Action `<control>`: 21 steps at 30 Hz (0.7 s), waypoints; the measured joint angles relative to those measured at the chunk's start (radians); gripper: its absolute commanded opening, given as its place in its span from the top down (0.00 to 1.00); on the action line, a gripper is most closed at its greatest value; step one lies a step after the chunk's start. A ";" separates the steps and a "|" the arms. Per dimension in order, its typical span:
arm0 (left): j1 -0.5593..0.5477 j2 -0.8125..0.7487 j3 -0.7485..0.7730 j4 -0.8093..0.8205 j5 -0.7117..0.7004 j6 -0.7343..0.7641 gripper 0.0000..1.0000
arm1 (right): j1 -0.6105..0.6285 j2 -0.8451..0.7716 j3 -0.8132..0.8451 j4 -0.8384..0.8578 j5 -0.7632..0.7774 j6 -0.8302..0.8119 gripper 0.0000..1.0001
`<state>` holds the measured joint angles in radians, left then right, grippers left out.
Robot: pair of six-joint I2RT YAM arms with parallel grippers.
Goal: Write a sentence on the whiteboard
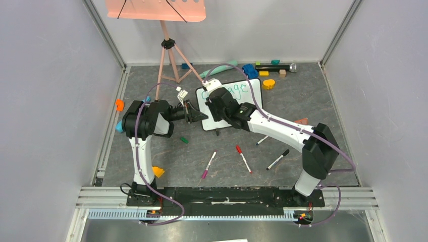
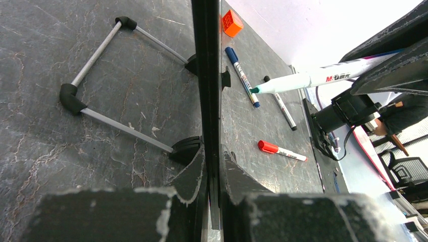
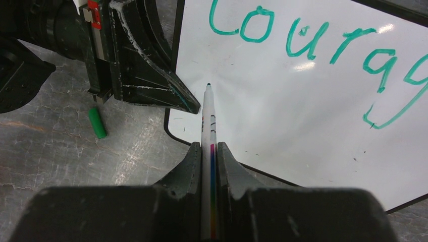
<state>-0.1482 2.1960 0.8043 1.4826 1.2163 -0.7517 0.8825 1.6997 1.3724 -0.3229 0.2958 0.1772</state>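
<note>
Looking down from the top: the whiteboard (image 1: 250,103) stands propped at mid tabletop (image 1: 227,151), glossy white with a thin dark rim. The left fingers (image 1: 196,113) come in from the left onto its left edge. The right arm (image 1: 282,128) crosses from the near right and covers the board's left half. Only the first letter and the end of the teal sentence (image 1: 243,89) show, on the top line.

Left wrist: the board is edge-on, a thin dark strip running straight away between the left fingers, which are pressed onto it. Its grey rod stand (image 2: 96,56) is on the left. The teal marker (image 2: 313,78), with a white barrel, points at the board face from the right; contact is unclear. A red-capped marker (image 2: 279,149) lies loose.

Right wrist: the right fingers (image 3: 194,156) pinch the teal marker's barrel, its long axis pointing straight ahead. The tip is over bare white just inside the left rim, below the "c" of "courag". Probably a second line starts here, running right. The right arm writes while the left steadies the board. A green cap (image 3: 97,122) lies on the stone-patterned tabletop.
</note>
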 measured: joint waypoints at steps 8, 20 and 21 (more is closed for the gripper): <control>0.000 0.000 -0.001 0.000 -0.001 0.000 0.98 | 0.002 0.035 0.041 0.000 0.032 -0.007 1.00; 0.000 0.000 -0.002 0.001 -0.002 0.000 0.98 | 0.002 0.074 0.064 -0.011 0.059 -0.013 1.00; 0.000 0.000 -0.002 0.000 -0.002 0.000 0.98 | 0.003 0.075 0.066 -0.013 0.062 -0.013 1.00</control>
<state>-0.1482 2.1960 0.8021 1.4830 1.2140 -0.7517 0.8860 1.7744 1.4380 -0.3355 0.3580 0.1638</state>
